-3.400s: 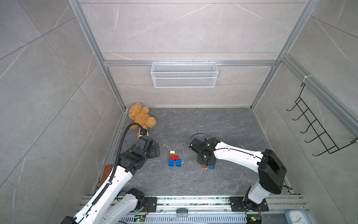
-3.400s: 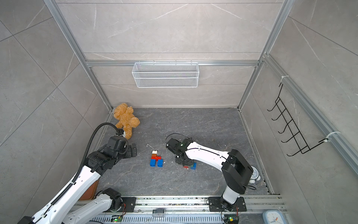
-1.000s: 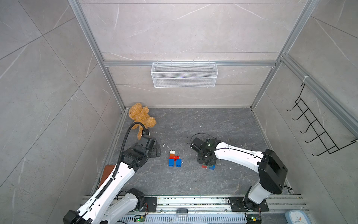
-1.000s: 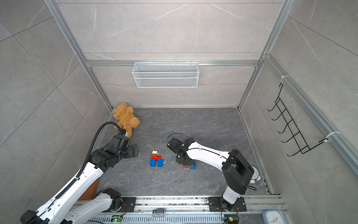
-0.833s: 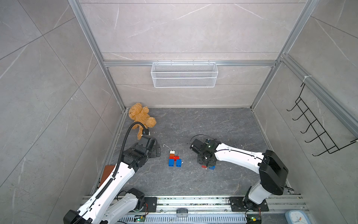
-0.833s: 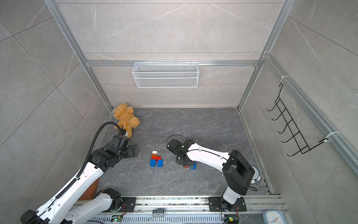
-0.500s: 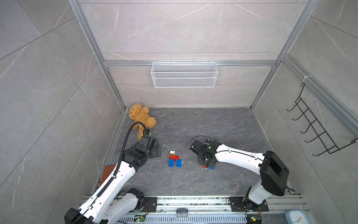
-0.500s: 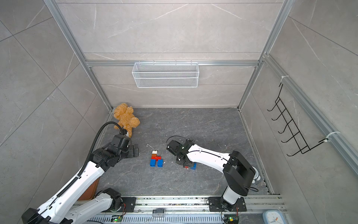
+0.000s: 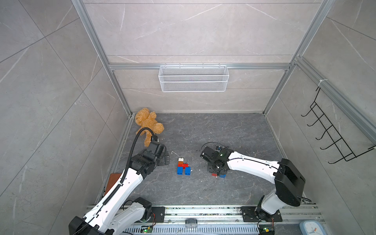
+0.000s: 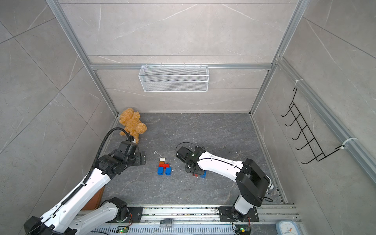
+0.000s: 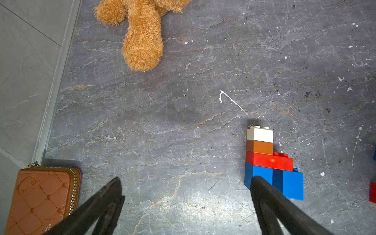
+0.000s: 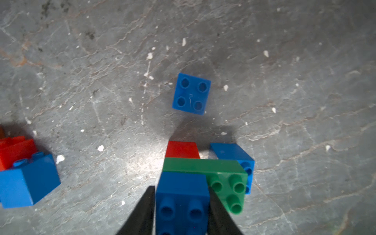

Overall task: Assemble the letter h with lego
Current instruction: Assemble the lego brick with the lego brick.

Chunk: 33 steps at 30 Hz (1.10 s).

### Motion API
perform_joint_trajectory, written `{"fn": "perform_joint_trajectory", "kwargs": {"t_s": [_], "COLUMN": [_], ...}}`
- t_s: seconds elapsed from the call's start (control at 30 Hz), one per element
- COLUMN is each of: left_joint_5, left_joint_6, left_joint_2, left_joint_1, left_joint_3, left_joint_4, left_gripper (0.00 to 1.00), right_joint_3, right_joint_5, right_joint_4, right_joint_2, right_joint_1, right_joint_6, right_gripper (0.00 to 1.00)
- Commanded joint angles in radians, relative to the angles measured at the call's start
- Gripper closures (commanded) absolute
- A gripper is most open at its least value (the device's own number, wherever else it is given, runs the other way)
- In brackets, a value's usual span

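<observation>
A joined lego stack (image 9: 183, 166) lies flat mid-floor: white, brown and red bricks above two blue ones, also clear in the left wrist view (image 11: 268, 160). My left gripper (image 11: 186, 179) is open and empty just left of the stack (image 10: 164, 166). My right gripper (image 12: 181, 188) is opening around a blue brick (image 12: 182, 183) that sits on a green brick (image 12: 225, 177), with a red brick (image 12: 182, 150) and another blue brick (image 12: 234, 152) under it. In both top views this cluster (image 9: 218, 175) peeks out below the right gripper (image 9: 217, 172). A loose blue brick (image 12: 191, 94) lies studs up beyond it.
A tan teddy bear (image 9: 148, 124) lies in the far left corner. A brown wallet (image 11: 40, 195) rests against the left wall rail. A wire basket (image 9: 193, 78) hangs on the back wall and a black hook rack (image 9: 333, 138) on the right wall.
The left arm has crept slightly farther from the front rail, gripper still open. The right gripper stays over the brick cluster.
</observation>
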Motion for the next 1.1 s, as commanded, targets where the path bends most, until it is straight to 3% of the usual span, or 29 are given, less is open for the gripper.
{"fn": "perform_joint_trajectory", "kwargs": {"t_s": [0.0, 0.3, 0.43, 1.07], "left_joint_5": [0.004, 0.000, 0.002, -0.003], "left_joint_6": [0.017, 0.017, 0.017, 0.017], "left_joint_2": [0.002, 0.004, 0.004, 0.005], "left_joint_1": [0.001, 0.002, 0.001, 0.000], "left_joint_3": [0.027, 0.029, 0.028, 0.028], "left_joint_4": [-0.024, -0.024, -0.025, -0.029], "left_gripper": [0.00, 0.00, 0.00, 0.00], "right_joint_3": [-0.081, -0.022, 0.012, 0.092], "right_joint_5": [-0.205, -0.161, -0.144, -0.091], "right_joint_4": [0.004, -0.079, -0.116, -0.212], "right_joint_2": [0.099, 0.037, 0.020, -0.025], "right_joint_1": [0.003, 0.004, 0.003, 0.002], "right_joint_6": [-0.018, -0.032, -0.040, -0.071], "right_gripper": [0.51, 0.32, 0.29, 0.30]}}
